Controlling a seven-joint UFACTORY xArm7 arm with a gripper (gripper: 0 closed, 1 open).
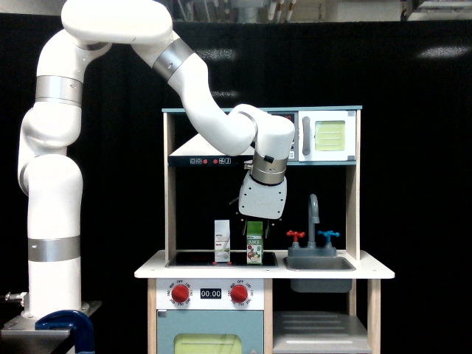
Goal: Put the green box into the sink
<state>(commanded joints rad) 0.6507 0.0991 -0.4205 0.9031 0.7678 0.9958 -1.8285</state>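
The green box (254, 248) looks light, stiff, tippy; grip its upper sides. The tool (256, 223) hovers above, opening unclear.

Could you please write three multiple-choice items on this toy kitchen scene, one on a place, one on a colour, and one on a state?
1. Where does the green box stand?
A. In the sink
B. On the stovetop, beside the white carton
C. Inside the microwave

2. What colours are the two tap handles?
A. Both red
B. Red and blue
C. Green and yellow

3. How is the green box posed?
A. Upright
B. Lying on its side
C. Upside down in the sink

Answers:
1 B: it stands on the stovetop to the exterior view's right of the white carton, short of the sink.
2 B: one handle is red, the other blue.
3 A: its JUICE lettering reads upright, below the claw.
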